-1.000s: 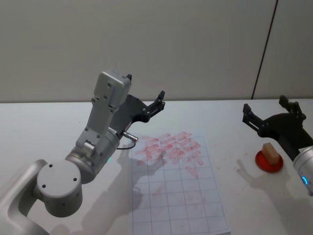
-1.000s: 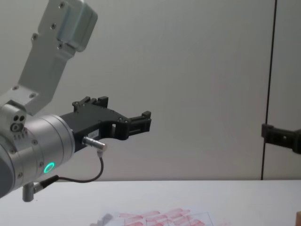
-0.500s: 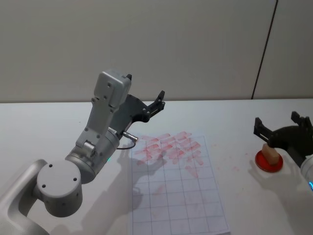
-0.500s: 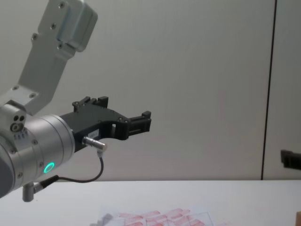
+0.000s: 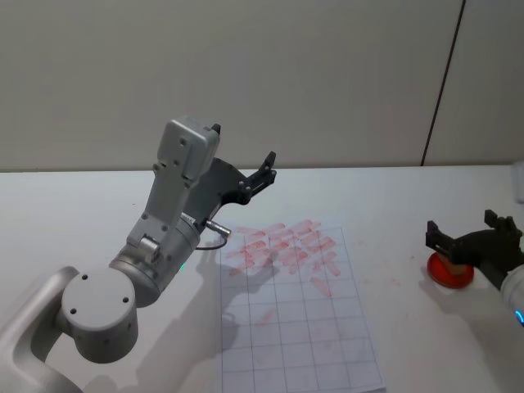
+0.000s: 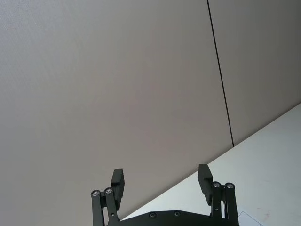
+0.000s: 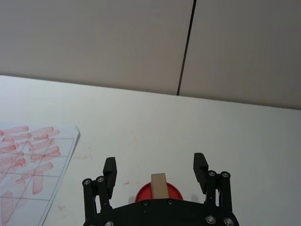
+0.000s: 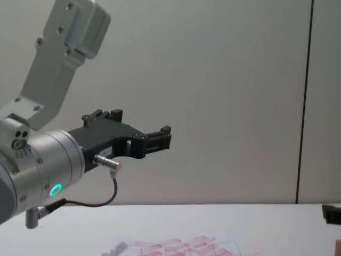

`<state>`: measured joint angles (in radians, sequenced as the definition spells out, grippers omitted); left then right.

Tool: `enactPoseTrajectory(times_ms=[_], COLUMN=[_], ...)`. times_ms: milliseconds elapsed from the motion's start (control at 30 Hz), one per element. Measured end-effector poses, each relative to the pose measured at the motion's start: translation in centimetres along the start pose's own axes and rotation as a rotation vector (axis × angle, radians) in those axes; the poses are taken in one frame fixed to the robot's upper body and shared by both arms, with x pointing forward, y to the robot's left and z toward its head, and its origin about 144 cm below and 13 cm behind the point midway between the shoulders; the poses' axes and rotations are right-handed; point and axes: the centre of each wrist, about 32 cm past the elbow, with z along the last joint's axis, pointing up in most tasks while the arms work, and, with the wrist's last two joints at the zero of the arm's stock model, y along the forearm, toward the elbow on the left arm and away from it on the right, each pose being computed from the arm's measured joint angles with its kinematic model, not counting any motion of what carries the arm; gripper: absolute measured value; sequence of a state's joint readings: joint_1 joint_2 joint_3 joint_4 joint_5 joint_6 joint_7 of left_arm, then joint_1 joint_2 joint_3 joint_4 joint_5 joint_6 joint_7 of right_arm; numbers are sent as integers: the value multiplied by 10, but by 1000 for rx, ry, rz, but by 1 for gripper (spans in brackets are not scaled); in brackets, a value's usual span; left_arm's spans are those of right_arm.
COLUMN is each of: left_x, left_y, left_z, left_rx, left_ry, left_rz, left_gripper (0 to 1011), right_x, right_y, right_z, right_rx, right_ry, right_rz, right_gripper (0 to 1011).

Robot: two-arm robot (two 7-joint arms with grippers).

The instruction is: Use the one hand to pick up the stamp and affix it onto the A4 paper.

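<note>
Right gripper (image 5: 463, 231) is positioned low over the right side of the tabletop (image 5: 82, 205), directly above the round red ink pad (image 5: 449, 275). In the right wrist view the stamp (image 7: 159, 185), a small pale wooden block, stands upright on the pad and sits centred between the two black fingers (image 7: 110, 171). The fingers are spread wide, with a clear gap on each side of the block and no contact observed. The fingertips reach past the block's top toward the far edge of the tabletop. The A4 paper (image 5: 295, 327) lies flat at the centre of the tabletop, well apart from the pad, with bare white surface between its right edge and the pad. Red-pink stamp marks crowd the far rows of its printed grid; the nearer rows are faint or blank. Light red smudges mark the tabletop between paper and pad. Open surface runs from the pad to the far edge, where the tabletop meets the wall (image 5: 327, 74). Left gripper (image 6: 161, 179) is held raised above the tabletop beside the paper's far left corner, pointing toward the wall, its fingers wide apart and holding nothing.
</note>
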<state>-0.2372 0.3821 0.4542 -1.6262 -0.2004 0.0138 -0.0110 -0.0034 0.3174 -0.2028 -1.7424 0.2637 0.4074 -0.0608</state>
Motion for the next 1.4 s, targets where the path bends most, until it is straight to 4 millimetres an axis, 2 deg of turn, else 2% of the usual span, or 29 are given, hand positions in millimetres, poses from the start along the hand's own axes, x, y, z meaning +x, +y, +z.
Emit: enactPoseTrajectory(times_ms=[633, 900, 1033, 1100, 1133, 1167, 1233, 1267, 1367, 1400], left_x=[0, 0, 0, 0, 0, 0, 0, 0, 0, 0], left_y=[0, 0, 0, 0, 0, 0, 0, 0, 0, 0], left_z=[0, 0, 0, 0, 0, 0, 0, 0, 0, 0], left_rx=[0, 0, 0, 0, 0, 0, 0, 0, 0, 0], left_ry=[0, 0, 0, 0, 0, 0, 0, 0, 0, 0], left_rz=[0, 0, 0, 0, 0, 0, 0, 0, 0, 0], left_gripper=[1001, 1002, 1001, 1001, 1001, 1001, 1001, 1002, 1001, 1001], right_x=[16, 20, 21, 22, 22, 22, 22, 22, 22, 22], right_y=[21, 24, 25, 26, 26, 26, 27, 27, 27, 28], right_z=[-11, -15, -17, -18, -19, -19, -21, -21, -22, -23], right_rx=[-105, -140, -154, -159, -162, -162, -167, -167, -169, -168], right_ry=[-39, -46, -48, -49, -50, -50, -50, -50, -52, -53], right_rz=[42, 46, 49, 54, 56, 56, 61, 61, 66, 68], right_gripper=[1001, 831, 683, 643, 588, 588, 503, 503, 358, 340])
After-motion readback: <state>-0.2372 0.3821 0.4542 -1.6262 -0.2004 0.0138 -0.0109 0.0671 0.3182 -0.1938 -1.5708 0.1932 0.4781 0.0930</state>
